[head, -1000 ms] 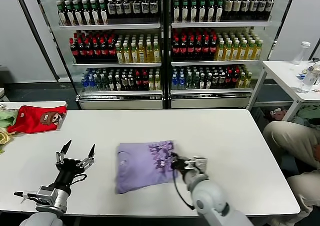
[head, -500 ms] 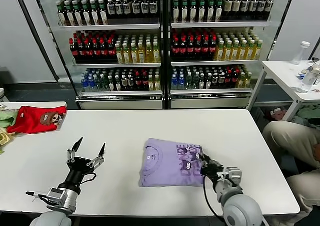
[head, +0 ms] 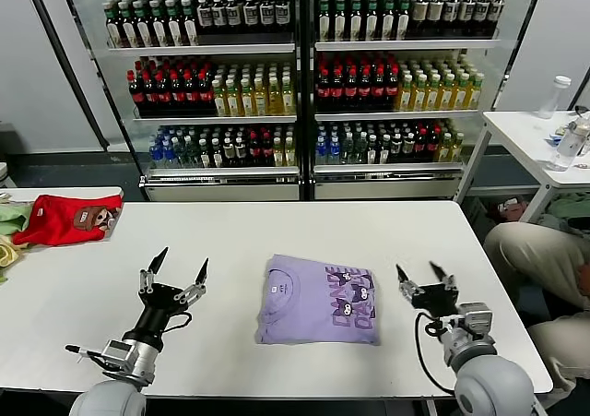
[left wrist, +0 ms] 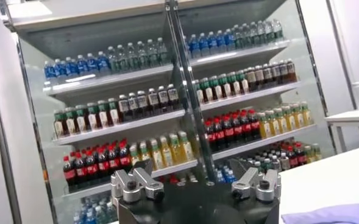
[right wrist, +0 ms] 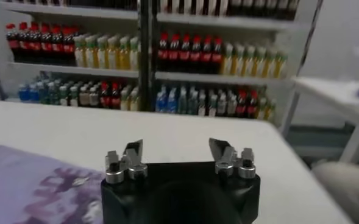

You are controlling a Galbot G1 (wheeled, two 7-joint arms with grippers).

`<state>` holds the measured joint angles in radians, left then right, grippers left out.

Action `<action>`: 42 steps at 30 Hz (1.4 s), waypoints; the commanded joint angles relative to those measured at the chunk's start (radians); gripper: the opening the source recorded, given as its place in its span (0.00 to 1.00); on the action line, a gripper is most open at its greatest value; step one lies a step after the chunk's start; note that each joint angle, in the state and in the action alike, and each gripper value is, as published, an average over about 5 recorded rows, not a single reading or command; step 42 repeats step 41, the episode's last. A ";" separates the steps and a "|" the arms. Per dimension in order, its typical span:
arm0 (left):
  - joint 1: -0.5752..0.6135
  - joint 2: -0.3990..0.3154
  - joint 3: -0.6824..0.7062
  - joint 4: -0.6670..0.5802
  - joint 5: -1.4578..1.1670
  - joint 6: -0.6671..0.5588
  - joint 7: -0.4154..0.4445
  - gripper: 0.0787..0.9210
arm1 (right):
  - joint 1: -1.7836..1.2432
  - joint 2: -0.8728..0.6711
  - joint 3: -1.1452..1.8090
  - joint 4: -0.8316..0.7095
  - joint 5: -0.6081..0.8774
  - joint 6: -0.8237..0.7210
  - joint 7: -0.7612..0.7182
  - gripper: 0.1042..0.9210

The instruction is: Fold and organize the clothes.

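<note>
White and broad, the table (head: 277, 227) stands in front of two glass-fronted drink coolers (head: 304, 84), each with four shelves of bottles.

Two end effectors are in view. The right end effector (head: 422, 278) hovers just above the table with its two fingers spread and nothing between them, released; it sits just beside the right edge of the folded shirt, apart from the cloth. In the right wrist view the same end effector (right wrist: 178, 152) shows both fingertips parted over bare table, with the printed purple cloth (right wrist: 39, 185) off to one side. The left end effector (head: 175, 270) is raised over the left part of the table, its two fingers also wide apart and empty, well apart from the shirt; the left wrist view shows its two finger bases (left wrist: 194, 182) against the cooler shelves.

One lavender T-shirt (head: 318, 299) lies flat on the table, between the two end effectors and nearer the right one. It is folded into a neat rectangle whose long axis runs left to right across the table. The collar faces the left side, and the dark purple cartoon print with lettering lies on the right half, face up.

At the far left corner lies one red garment (head: 64, 219) with a brown patch, next to pale green and yellow cloths (head: 9, 227).
</note>
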<state>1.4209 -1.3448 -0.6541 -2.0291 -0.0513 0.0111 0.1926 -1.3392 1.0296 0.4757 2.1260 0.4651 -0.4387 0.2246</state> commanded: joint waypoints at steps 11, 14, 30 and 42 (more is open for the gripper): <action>-0.157 -0.051 0.050 0.091 0.124 -0.007 0.008 0.88 | 0.120 -0.023 0.077 -0.188 -0.222 0.210 -0.131 0.88; -0.163 -0.053 0.043 0.094 0.125 -0.016 0.023 0.88 | 0.125 -0.027 0.075 -0.176 -0.232 0.186 -0.132 0.88; -0.205 -0.069 0.014 0.188 0.102 -0.106 0.034 0.88 | 0.165 0.057 0.006 -0.243 -0.351 0.229 -0.128 0.88; -0.195 -0.063 0.008 0.196 0.075 -0.117 0.027 0.88 | 0.182 0.057 -0.012 -0.269 -0.365 0.225 -0.139 0.88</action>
